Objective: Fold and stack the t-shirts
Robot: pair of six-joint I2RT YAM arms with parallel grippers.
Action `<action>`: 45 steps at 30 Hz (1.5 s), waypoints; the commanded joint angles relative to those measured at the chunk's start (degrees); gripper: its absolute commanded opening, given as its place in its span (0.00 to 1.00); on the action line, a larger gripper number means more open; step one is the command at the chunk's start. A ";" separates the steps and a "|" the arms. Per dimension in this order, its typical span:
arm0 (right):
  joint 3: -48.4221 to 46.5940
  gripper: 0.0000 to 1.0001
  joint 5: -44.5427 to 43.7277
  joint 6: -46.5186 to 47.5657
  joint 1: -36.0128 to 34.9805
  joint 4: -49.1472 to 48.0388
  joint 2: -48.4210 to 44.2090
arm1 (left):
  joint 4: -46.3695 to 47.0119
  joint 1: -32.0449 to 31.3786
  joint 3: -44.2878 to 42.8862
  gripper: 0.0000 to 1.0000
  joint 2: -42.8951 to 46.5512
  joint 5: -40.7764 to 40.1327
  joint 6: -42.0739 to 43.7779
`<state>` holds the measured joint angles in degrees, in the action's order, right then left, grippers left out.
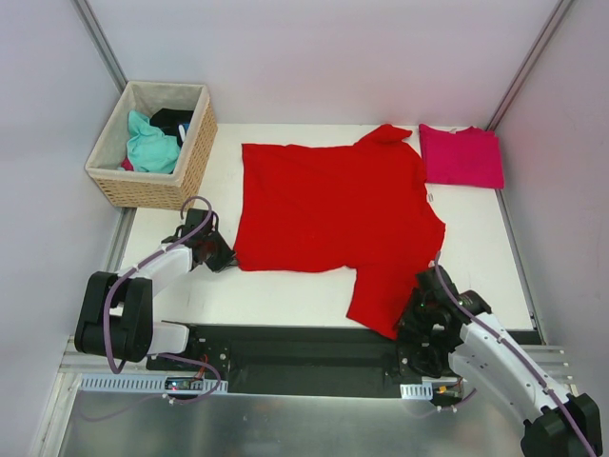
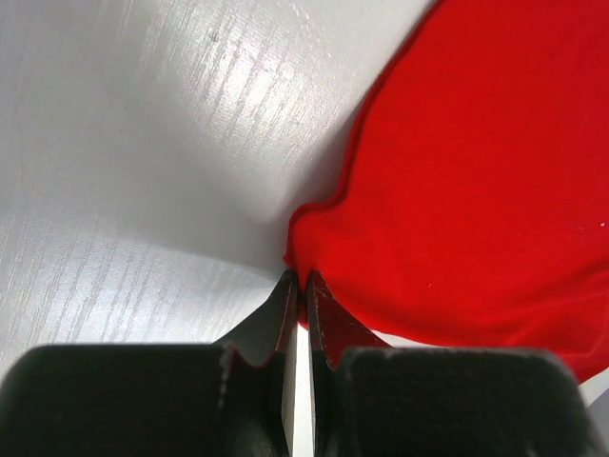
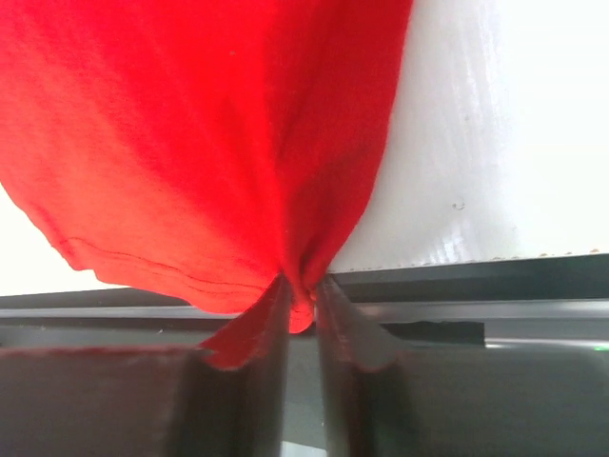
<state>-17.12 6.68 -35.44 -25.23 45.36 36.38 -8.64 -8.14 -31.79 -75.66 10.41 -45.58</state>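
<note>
The red t-shirt lies spread flat across the white table, one sleeve hanging towards the near edge at the right. My left gripper is shut on its near-left corner; in the left wrist view the cloth is pinched at the tips of the gripper. My right gripper sits at the sleeve by the table's front edge. There the red cloth bunches into a fold caught between the jaws of the gripper. The magenta-pink t-shirt lies folded at the back right.
A wicker basket holding teal and dark clothes stands at the back left corner. The black rail with the arm bases runs along the table's near edge. Grey walls close in on the left, back and right.
</note>
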 commanded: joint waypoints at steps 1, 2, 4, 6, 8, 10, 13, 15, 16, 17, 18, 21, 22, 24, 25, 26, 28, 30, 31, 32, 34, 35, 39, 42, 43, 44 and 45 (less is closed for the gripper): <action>-1.77 0.09 -0.88 -0.16 0.36 -0.54 0.53 | -0.06 0.67 -1.61 0.00 -0.28 0.75 1.11; -1.86 0.06 -0.96 -0.15 0.27 -0.45 0.97 | -0.06 0.67 -1.69 0.00 -0.28 0.75 1.11; -2.38 0.01 -1.23 -0.07 0.27 -0.36 1.50 | -0.06 0.67 -1.70 0.00 -0.02 0.57 1.11; -2.91 0.01 -1.84 0.28 0.19 -0.54 2.11 | -0.06 0.67 -1.87 0.00 0.25 0.57 1.20; -3.70 0.01 -2.89 0.81 0.27 -0.63 2.73 | 0.12 0.76 -2.22 0.00 0.07 0.66 1.55; -4.49 0.01 -3.42 1.60 0.27 -1.06 3.69 | 0.03 0.76 -2.75 0.00 0.16 1.36 1.90; -7.12 0.01 -5.87 3.09 0.27 -1.42 5.10 | 0.03 0.76 -4.06 0.00 1.30 2.76 2.78; -10.46 0.01 -6.33 4.76 0.27 -1.51 6.41 | -0.06 0.76 -4.86 0.00 2.97 3.47 3.39; -12.04 0.01 -9.11 5.03 0.27 -1.16 6.68 | -0.23 0.76 -5.64 0.00 3.67 3.38 3.92; -14.49 0.01 -10.01 5.47 0.27 -1.07 7.03 | -0.49 0.76 -6.17 0.00 5.07 3.21 4.27; -15.82 0.01 -10.80 5.91 0.36 -1.15 7.12 | -0.84 0.76 -6.61 0.00 5.60 2.77 4.62; -20.56 0.01 -13.00 7.75 1.32 -1.16 9.05 | -3.13 0.85 -9.42 0.00 6.49 2.07 5.68; -21.62 0.01 -13.35 8.89 1.85 -1.42 10.45 | -3.65 0.85 -10.47 0.00 6.40 1.98 5.68; -24.44 0.01 -13.27 9.51 3.96 -2.29 11.60 | -3.92 1.02 -11.27 0.00 6.14 1.98 5.59; -25.23 0.01 -13.53 9.69 4.57 -2.73 12.56 | -4.01 1.11 -12.23 0.00 6.05 1.98 5.51; -25.85 0.01 -14.05 9.78 5.10 -3.09 12.92 | -4.27 1.28 -12.59 0.00 5.79 2.06 5.42; -27.87 0.01 -15.37 9.86 6.68 -3.96 13.89 | -4.28 1.37 -13.73 0.00 5.52 1.98 5.24; -29.19 0.01 -17.21 9.95 7.83 -4.58 14.94 | -4.45 1.46 -14.35 0.00 5.08 1.54 5.15; -30.32 0.01 -18.36 10.21 8.35 -4.84 15.30 | -4.45 1.55 -14.96 0.00 4.73 1.63 5.24; -31.12 0.01 -18.80 10.30 8.79 -5.02 16.17 | -4.63 1.64 -15.23 0.00 4.30 1.71 5.24; -33.05 0.01 -19.51 10.83 10.29 -5.64 17.14 | -4.54 1.73 -15.58 0.00 3.85 1.45 5.07; -33.84 0.01 -19.34 10.83 11.51 -5.55 17.84 | -4.54 1.81 -15.67 0.00 3.50 1.54 5.07; -36.57 0.01 -19.33 10.66 13.72 -6.95 20.74 | -4.54 1.81 -16.02 0.00 2.97 1.36 4.71; -38.51 0.01 -18.90 10.57 15.30 -7.83 23.02 | -4.54 1.81 -15.76 0.00 2.80 1.19 4.63; -39.12 0.01 -18.55 10.39 15.65 -7.83 23.47 | -4.54 1.81 -15.67 0.00 2.97 1.10 4.54; -40.26 0.01 -18.54 10.57 16.35 -8.10 24.17 | -4.63 1.81 -15.67 0.00 2.97 0.92 4.45; -40.70 0.01 -18.37 10.57 16.62 -8.19 25.05 | -4.54 1.73 -15.58 0.00 3.15 0.84 4.54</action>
<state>-53.54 -11.16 -25.45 -10.33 39.11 59.24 -12.91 -7.01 -45.76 -72.75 11.94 -41.25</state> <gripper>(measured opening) 0.018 0.018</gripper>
